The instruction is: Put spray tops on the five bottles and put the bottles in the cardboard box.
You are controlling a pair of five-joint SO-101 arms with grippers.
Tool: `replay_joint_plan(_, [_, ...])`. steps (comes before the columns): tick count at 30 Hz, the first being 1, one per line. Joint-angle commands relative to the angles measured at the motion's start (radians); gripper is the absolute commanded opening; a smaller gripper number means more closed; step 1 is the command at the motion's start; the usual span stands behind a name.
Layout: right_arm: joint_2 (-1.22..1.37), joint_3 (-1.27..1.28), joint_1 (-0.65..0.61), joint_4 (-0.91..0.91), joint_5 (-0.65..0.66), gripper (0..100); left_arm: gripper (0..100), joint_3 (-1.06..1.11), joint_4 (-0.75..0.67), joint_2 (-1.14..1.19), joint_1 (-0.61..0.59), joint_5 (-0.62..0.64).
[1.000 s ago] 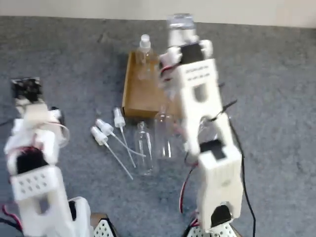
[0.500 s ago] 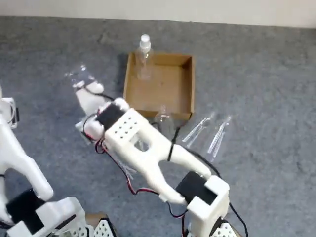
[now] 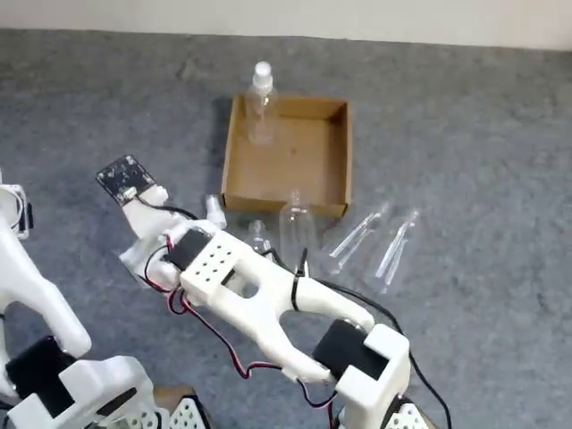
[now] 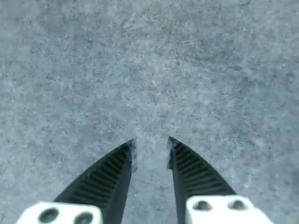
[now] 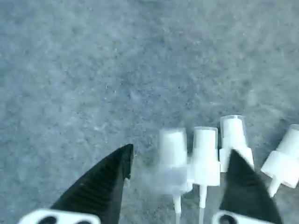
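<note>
The spray tops look like light, hard plastic pieces – smooth and round enough to roll or skid, each trailing a thin tube that would likely bend. The broad collar under the head seems the safest place to pinch, not the tube. The right claw is spread wide over them. Two tops lie side by side between its jaws, a third sits against the far jaw, and a fourth lies just beyond. The left claw hangs over bare carpet with its jaws a little apart and nothing between them. Farther off, clear bottles lie just in front of the cardboard box – thin-walled, probably easy to squash. A capped bottle stands at the box's far wall.
</note>
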Motion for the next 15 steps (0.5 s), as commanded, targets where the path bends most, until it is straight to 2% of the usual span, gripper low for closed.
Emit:
replay_joint_plan(1, [-0.076, -0.013, 0.027, 0.07, -0.005, 28.9, 7, 0.013, 0.012, -0.012, 0.048, -0.006])
replay_joint_plan(6, [-0.174, -0.122, 0.145, 0.421, -0.003, 28.6, 7, 0.005, 0.069, -0.013, 0.048, -0.006])
replay_joint_plan(10, [-0.318, -0.186, 0.255, 0.653, 0.002, 16.7, 7, 0.018, 0.157, -0.059, 0.107, -0.006])
replay_joint_plan(12, [-0.398, -0.193, 0.315, 0.745, 0.077, 12.2, 7, 0.042, 0.213, -0.119, 0.153, -0.005])
replay_joint_plan(15, [-0.492, -0.14, 0.446, 0.866, 0.199, 12.1, 7, 0.117, 0.273, -0.242, 0.243, 0.034])
